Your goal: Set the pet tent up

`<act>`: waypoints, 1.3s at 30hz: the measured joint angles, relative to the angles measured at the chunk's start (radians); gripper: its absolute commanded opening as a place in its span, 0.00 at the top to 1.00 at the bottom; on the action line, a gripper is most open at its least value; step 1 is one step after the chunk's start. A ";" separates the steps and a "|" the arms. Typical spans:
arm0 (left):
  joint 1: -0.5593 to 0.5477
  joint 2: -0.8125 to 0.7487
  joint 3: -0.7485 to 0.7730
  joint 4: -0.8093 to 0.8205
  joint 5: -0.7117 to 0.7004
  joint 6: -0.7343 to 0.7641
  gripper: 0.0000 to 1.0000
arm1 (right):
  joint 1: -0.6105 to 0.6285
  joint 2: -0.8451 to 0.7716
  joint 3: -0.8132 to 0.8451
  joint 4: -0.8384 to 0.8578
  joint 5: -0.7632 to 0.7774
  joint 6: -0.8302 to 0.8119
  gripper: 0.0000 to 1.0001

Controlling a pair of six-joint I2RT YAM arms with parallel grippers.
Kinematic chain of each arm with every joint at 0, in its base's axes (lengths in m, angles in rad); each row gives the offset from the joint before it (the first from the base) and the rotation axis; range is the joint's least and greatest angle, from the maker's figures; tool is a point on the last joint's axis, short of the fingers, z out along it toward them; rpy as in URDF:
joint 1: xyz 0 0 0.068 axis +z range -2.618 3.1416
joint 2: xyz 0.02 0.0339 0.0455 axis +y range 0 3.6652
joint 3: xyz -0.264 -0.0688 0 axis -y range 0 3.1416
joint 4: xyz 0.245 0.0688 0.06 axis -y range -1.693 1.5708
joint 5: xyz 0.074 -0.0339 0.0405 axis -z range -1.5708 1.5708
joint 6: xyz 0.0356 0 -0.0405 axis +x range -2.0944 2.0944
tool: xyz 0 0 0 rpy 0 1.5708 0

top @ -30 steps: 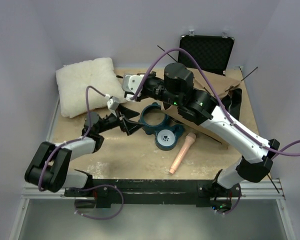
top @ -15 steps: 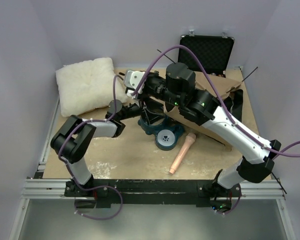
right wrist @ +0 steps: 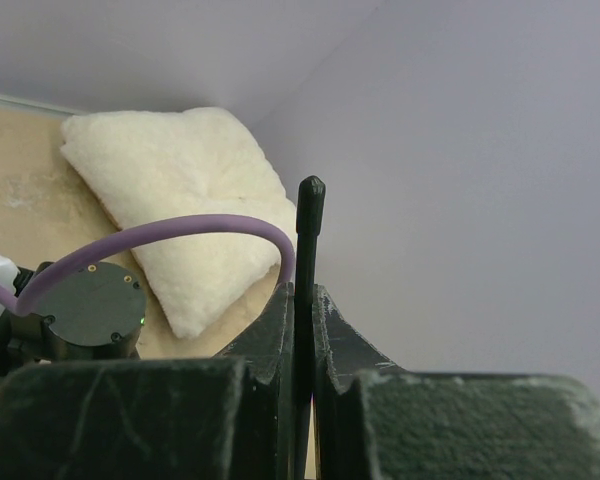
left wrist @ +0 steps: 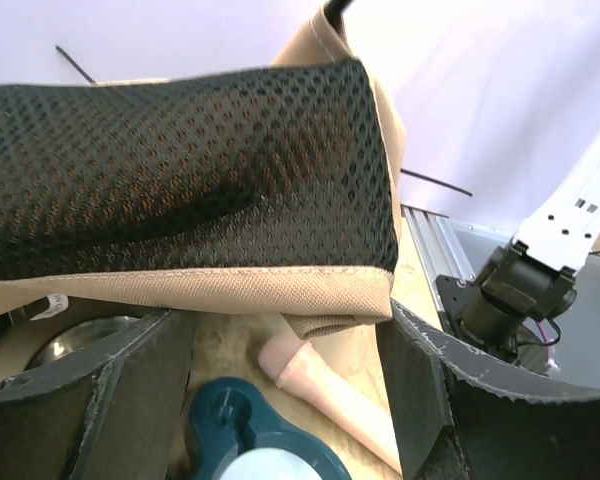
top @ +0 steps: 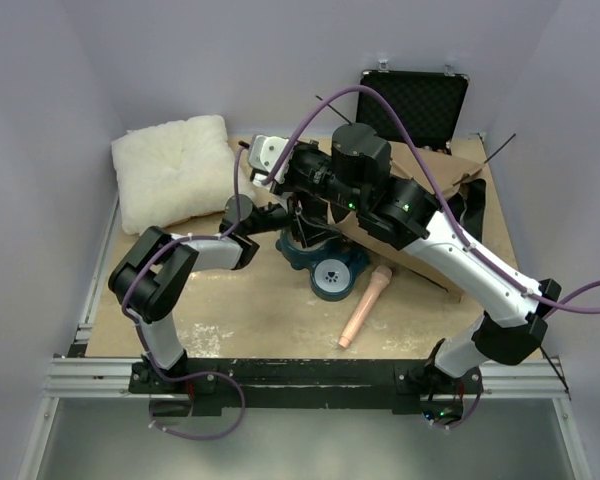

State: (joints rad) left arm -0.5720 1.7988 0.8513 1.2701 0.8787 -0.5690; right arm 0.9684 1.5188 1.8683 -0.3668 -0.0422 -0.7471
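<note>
The pet tent (top: 450,205) lies collapsed at the table's right under my right arm, tan fabric with black mesh. Its mesh panel (left wrist: 180,170) and tan hem (left wrist: 230,285) fill the upper half of the left wrist view. My left gripper (left wrist: 285,320) is open, and the hem's corner hangs just above the gap between its wide-spread fingers (left wrist: 460,400). In the top view that gripper (top: 280,215) sits at the tent's left edge. My right gripper (right wrist: 303,295) is shut on a thin dark tent pole (right wrist: 307,230) that sticks up past the fingertips.
A teal double pet bowl (top: 325,262) and a pink tube (top: 365,307) lie just in front of the tent, below my left gripper. A fluffy white pillow (top: 175,170) fills the back left corner. An open black case (top: 413,105) stands at the back right of the table.
My left arm has swung in from the left to the tent's edge above the bowl, and its jaws have narrowed a little. The right arm holds still with the pole.
</note>
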 measured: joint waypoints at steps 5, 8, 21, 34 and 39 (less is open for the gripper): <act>-0.002 0.000 0.023 0.000 -0.010 -0.014 0.68 | 0.000 0.000 0.000 -0.001 0.005 0.006 1.00; -0.007 -0.001 0.025 0.002 -0.010 -0.021 0.96 | 0.000 0.000 0.000 -0.001 0.008 0.008 1.00; 0.211 -0.423 -0.126 -0.290 0.060 -0.009 1.00 | 0.001 -0.077 -0.155 0.020 -0.008 0.000 1.00; 0.284 -0.696 -0.063 -0.980 0.083 0.270 1.00 | -0.084 -0.090 -0.307 -0.118 -0.169 0.030 0.30; 0.284 -0.691 -0.003 -1.094 0.082 0.323 1.00 | -0.109 -0.050 -0.278 -0.176 -0.243 0.033 0.24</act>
State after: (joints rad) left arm -0.2882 1.1076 0.8486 0.1764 0.9604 -0.2462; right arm 0.8589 1.4685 1.5902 -0.5430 -0.2852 -0.7143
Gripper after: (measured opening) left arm 0.030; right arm 0.754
